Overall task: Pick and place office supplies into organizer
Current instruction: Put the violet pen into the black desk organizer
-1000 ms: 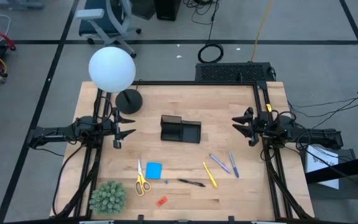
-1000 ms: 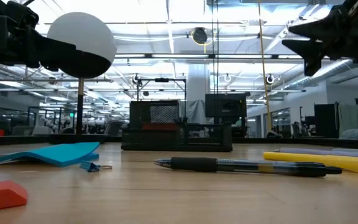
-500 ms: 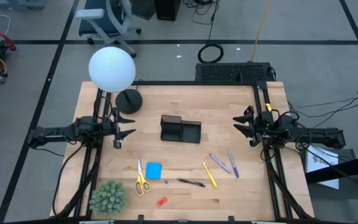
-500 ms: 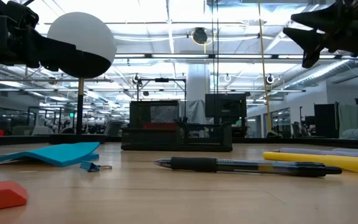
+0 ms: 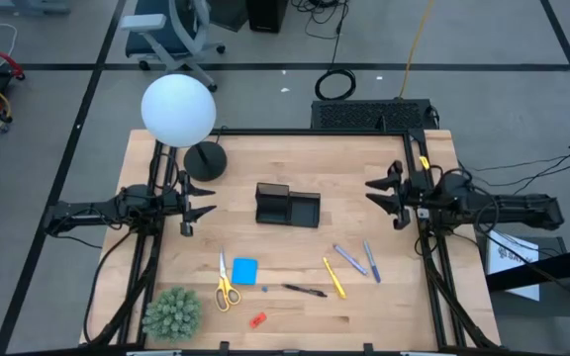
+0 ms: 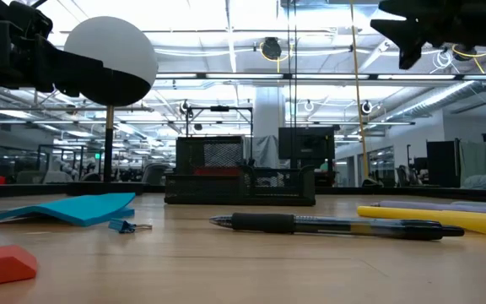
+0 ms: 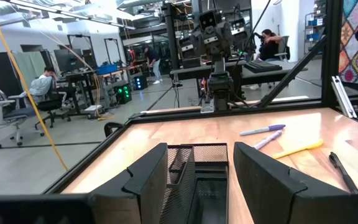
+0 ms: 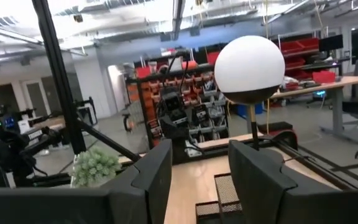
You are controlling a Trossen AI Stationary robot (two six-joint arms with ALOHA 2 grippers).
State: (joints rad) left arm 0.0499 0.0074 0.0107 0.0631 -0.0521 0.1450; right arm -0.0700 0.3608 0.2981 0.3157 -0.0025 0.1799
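Both pincers hang open and empty: left pincer (image 5: pixel 202 203) left of the organizer (image 5: pixel 287 206), right pincer (image 5: pixel 381 195) to its right. The pens (image 5: pixel 349 261) lie on the near surface (image 5: pixel 394 307); the right arm should probably descend there, fingers straddling one pen crosswise.

Pale butcher-block wood bench (image 5: pixel 295 163): narrow glued strips, smooth, satin sheen in the low view. Small black rectangular organizer (image 5: pixel 287 206): wire-mesh metal walls, matt. Black pen (image 6: pixel 336 225): glossy clear plastic barrel, matt rubbery grip. Yellow pen (image 6: pixel 445 218): smooth plastic, slight shine. Blue square note pad (image 5: pixel 244 270): matt paper. Flat red piece (image 6: pixel 2 263): dull, eraser-like. White globe lamp (image 5: pixel 178 110): smooth, frosted, matt; its round black base (image 5: pixel 205 160) matt. Green spiky plant (image 5: pixel 172 313): rough, bristly, plastic-looking. Black bench frame rails (image 5: pixel 315 132): matt metal.
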